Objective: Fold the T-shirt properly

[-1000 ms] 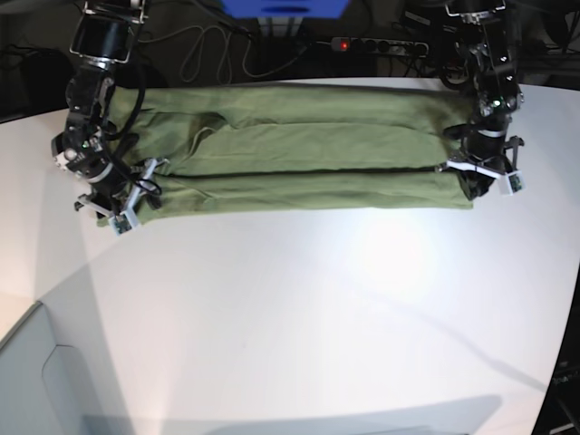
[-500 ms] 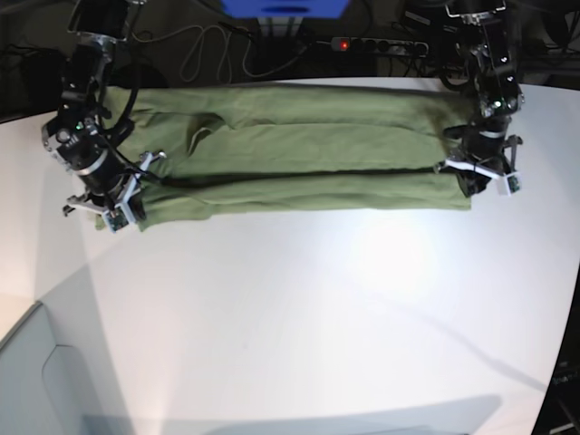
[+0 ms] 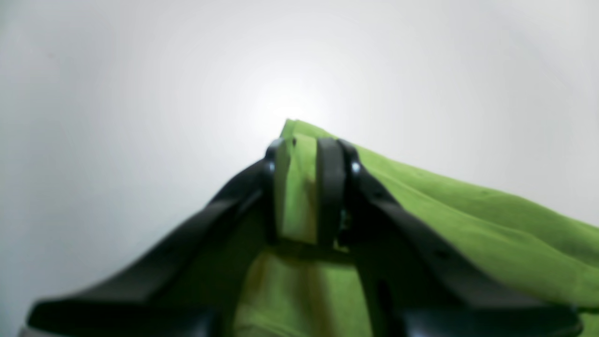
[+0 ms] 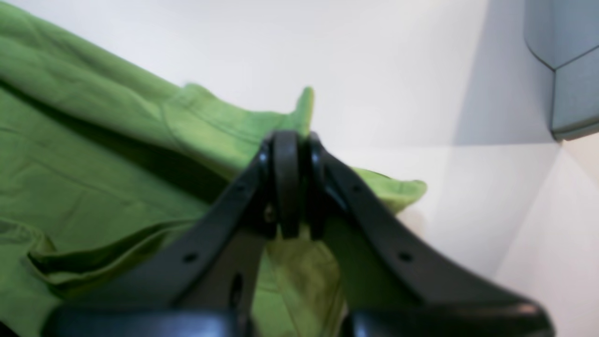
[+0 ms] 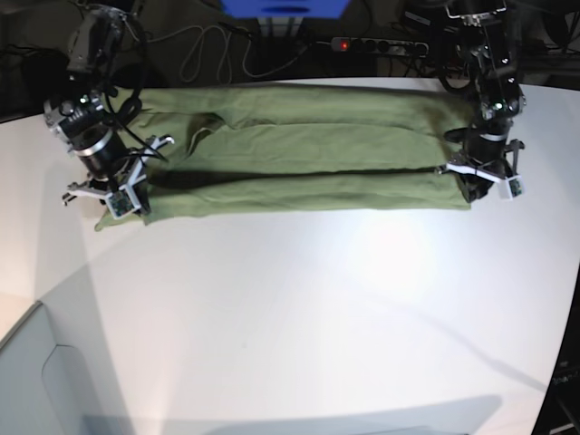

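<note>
Cloth first: the T-shirt (image 5: 299,149) lies as a long folded band at the far side of the white table (image 5: 317,317), its long axis running straight across from one arm to the other; its near edge folded over, a dark crease along the middle; the right gripper (image 4: 292,187) has its jaws pressed together on the shirt's near corner at one end; the left gripper (image 3: 304,192) is over the shirt at the opposite end, jaws narrow; nearer than the shirt the tabletop spreads wide and bare; a power strip (image 5: 379,44) lies beyond the shirt's far edge.
</note>
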Motion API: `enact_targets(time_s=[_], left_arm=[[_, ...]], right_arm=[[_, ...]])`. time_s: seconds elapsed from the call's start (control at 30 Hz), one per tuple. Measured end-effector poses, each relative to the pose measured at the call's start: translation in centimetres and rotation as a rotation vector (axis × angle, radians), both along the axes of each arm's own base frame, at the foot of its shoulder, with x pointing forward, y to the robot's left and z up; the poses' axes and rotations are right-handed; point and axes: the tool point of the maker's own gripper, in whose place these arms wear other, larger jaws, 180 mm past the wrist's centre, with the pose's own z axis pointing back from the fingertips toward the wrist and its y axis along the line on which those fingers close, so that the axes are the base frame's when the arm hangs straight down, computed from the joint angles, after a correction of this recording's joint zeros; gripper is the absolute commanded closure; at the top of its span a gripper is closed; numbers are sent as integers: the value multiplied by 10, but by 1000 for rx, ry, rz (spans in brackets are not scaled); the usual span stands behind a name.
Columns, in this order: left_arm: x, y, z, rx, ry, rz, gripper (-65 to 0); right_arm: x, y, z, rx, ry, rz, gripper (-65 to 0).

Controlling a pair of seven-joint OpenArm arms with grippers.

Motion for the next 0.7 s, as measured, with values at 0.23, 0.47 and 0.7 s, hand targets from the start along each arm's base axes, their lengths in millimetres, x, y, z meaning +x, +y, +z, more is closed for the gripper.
enact_targets(time_s=[0.23, 0.47, 0.7], left_arm=[[18, 2, 11, -2, -37, 7, -148], [19, 7, -2, -18, -8, 29, -290], [17, 7, -16, -34, 26, 35, -281]], right_arm=[[-7, 1, -6, 1, 21, 1, -1], [-8, 0, -7, 0, 25, 1, -1], [-8, 0, -7, 0, 25, 0, -1]])
